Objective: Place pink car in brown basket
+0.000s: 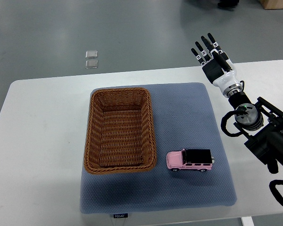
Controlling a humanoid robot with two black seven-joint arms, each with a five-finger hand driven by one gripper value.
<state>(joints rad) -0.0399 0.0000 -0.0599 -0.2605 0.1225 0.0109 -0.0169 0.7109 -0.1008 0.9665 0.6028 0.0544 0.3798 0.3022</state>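
pink car [190, 160] on mat, at 3 o'clock of brown basket [120, 130] | right hand [211, 53] at 1 o'clock, fingers spread, empty | grasp and placing both left

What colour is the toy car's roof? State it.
Black, over a pink body; the toy car shows best in the top view, the only one.

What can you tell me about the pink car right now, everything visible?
The pink car is a small boxy toy off-roader with a pink body, black roof, dark windows and dark wheels; it looks like plastic or metal. It stands upright on its wheels on the blue mat, lengthwise across the picture, just right of the brown basket's near right corner, apart from it. Nothing else touches it; the right hand is far off, open.
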